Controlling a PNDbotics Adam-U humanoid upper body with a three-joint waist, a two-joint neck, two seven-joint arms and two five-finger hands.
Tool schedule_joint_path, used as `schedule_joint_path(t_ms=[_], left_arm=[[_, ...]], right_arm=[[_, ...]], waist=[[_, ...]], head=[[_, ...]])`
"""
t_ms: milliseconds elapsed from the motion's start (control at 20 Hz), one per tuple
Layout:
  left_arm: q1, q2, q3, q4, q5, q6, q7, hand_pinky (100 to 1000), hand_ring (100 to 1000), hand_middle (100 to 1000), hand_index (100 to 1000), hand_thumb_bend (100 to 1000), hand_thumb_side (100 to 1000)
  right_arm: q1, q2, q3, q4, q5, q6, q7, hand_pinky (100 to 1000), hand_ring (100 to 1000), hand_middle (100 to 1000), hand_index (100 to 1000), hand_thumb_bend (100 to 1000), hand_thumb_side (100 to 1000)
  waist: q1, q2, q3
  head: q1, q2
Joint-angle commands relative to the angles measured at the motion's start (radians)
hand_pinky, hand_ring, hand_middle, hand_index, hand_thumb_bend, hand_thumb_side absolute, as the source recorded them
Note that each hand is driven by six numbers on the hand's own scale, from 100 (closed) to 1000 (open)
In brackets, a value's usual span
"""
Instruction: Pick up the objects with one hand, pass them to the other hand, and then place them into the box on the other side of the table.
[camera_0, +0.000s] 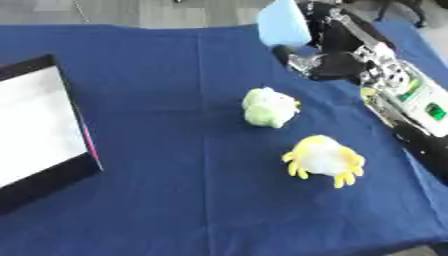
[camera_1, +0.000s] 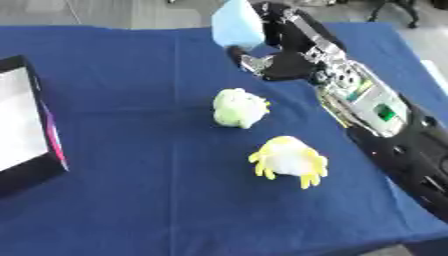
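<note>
Where the right hand (camera_1: 278, 60) reaches far right, fingers curl round a blue block (camera_1: 236, 24), above the desk (camera_1: 131, 190).

Cloth (camera_0: 157, 150): plain dark blue, unpatterned.
Box (camera_0: 35, 125): black walls, white inside, pink strip along one edge.
Far toy (camera_0: 269, 107): pale green, small yellow spot at side.
Near toy (camera_0: 324, 159): white body, bright yellow legs.
Block (camera_1: 236, 27): light blue, plain.
Right hand (camera_1: 284, 62): black, silver parts.
Forearm (camera_1: 367, 102): white casing, green patches, black below.
</note>
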Motion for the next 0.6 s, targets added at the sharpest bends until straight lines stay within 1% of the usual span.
schedule_joint_path(t_ms=[50,150,300,600], left_arm=[[-0.029,0.032,-0.007,-0.028,-0.055,0.002,0.019,1000,771,751,749,100,560],[-0.035,0.031,-0.018,-0.041,-0.084,0.011,0.033,1000,772,754,750,100,558],[-0.052,0.021,-0.042,-0.055,-0.101,0.027,0.03,1000,773,755,752,100,554],[-0.104,0.0,-0.097,-0.025,-0.153,0.043,-0.023,1000,779,764,760,100,527]], right_arm=[[-0.022,-0.008,0.008,-0.015,-0.035,0.031,-0.021,702,565,621,648,100,100],[-0.028,-0.006,0.015,-0.015,-0.045,0.046,-0.025,702,564,621,649,100,100],[-0.043,-0.001,0.032,-0.015,-0.047,0.063,-0.022,701,563,621,652,100,100],[-0.076,0.009,0.071,-0.015,-0.015,0.044,-0.014,703,565,621,654,100,100]], waist=[[0.015,-0.038,0.003],[0.016,-0.038,0.005],[0.019,-0.04,0.013],[0.024,-0.042,0.026]], head=[[-0.01,0.003],[-0.014,0.005],[-0.024,0.007],[-0.041,0.007]])
